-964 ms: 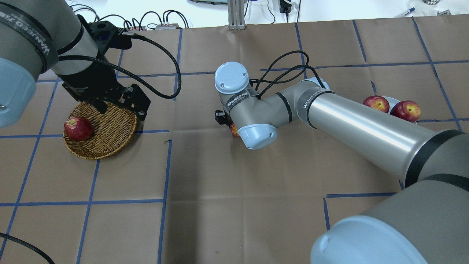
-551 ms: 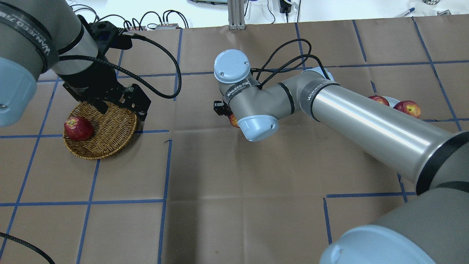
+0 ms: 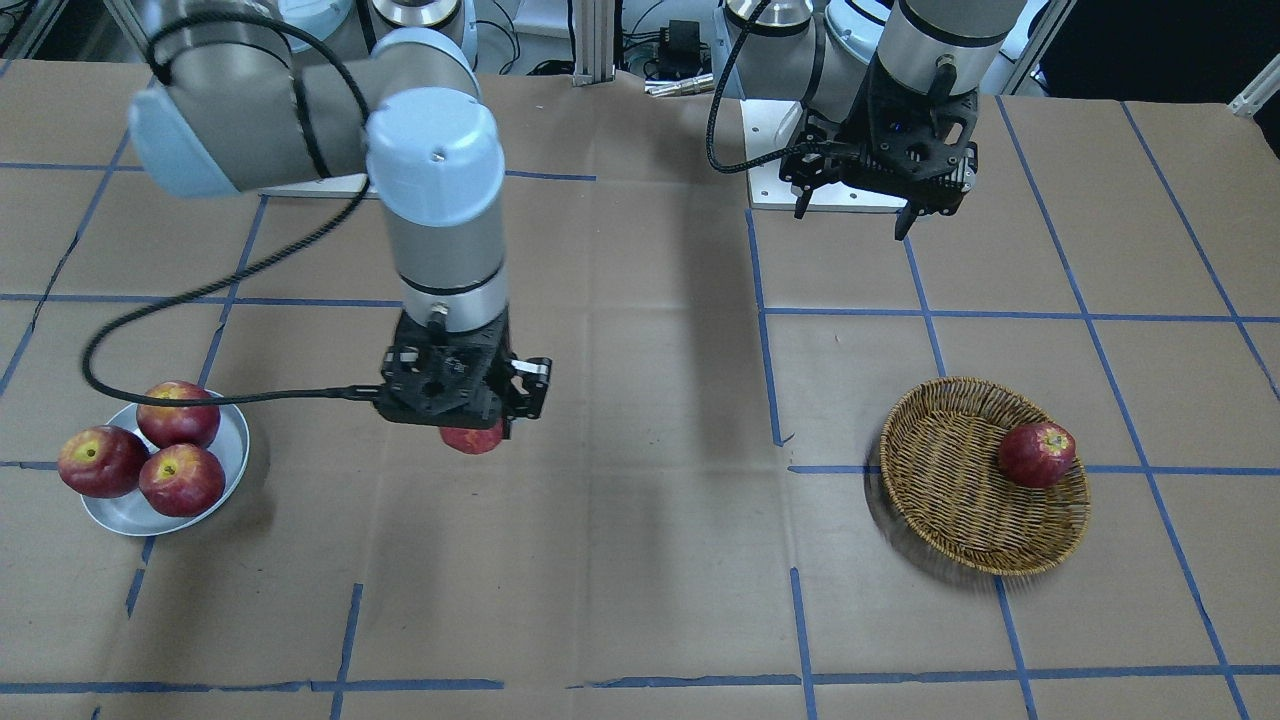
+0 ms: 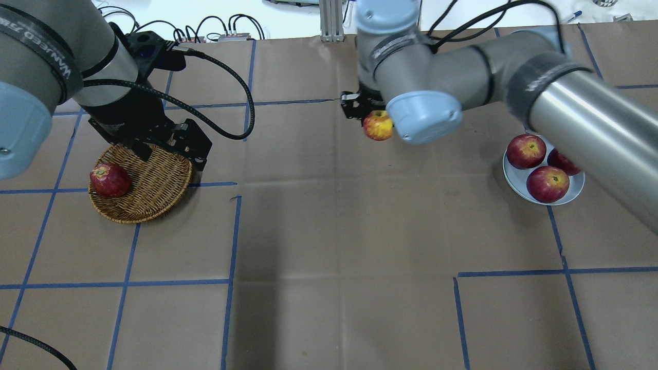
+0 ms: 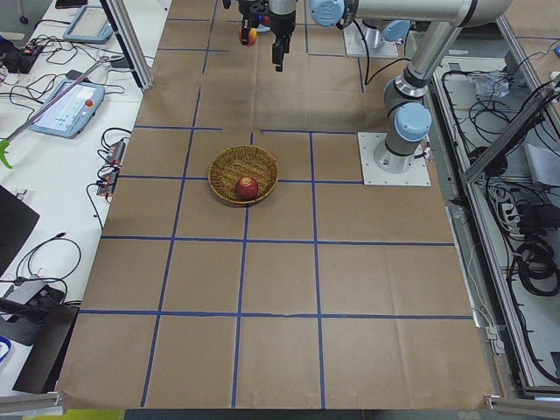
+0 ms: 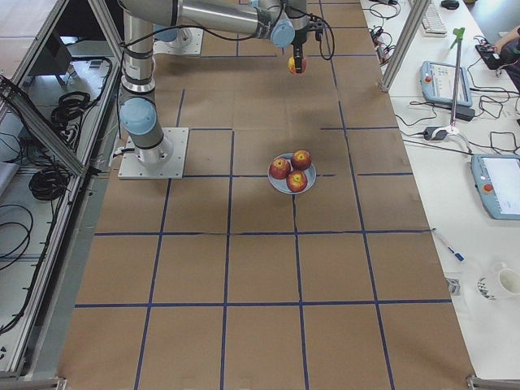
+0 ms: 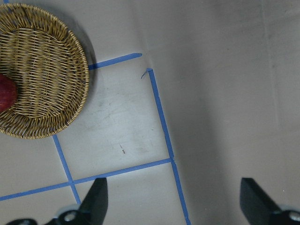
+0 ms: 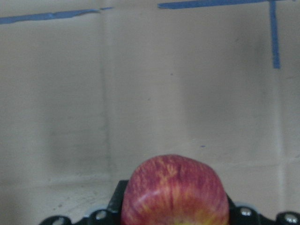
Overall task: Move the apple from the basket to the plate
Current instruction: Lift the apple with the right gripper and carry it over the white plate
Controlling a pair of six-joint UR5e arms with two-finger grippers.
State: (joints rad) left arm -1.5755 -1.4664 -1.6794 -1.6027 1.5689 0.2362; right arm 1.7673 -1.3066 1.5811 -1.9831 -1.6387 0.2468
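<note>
The streaked pinkish-red apple [image 4: 378,126] hangs in the air over the middle of the table, held by my right gripper [image 4: 371,119], which is shut on it. It also shows in the front view [image 3: 472,438] and fills the bottom of the right wrist view [image 8: 174,192]. The wicker basket [image 4: 154,180] sits at the left, the pale plate [image 4: 511,177] at the right. My left gripper [image 4: 169,154] is open and empty above the basket's far rim; its fingers [image 7: 96,197] frame bare table.
A darker red apple [image 4: 109,180] lies in the basket's left side. Three glossy red apples [image 4: 547,183] fill most of the plate [image 3: 235,445]. Blue tape lines cross the brown table. The right arm's forearm passes above the plate's right edge.
My right arm has lifted and carried the apple toward the far side and to the right, nearer the plate. The plate's apples are now uncovered. The left arm has not moved.
</note>
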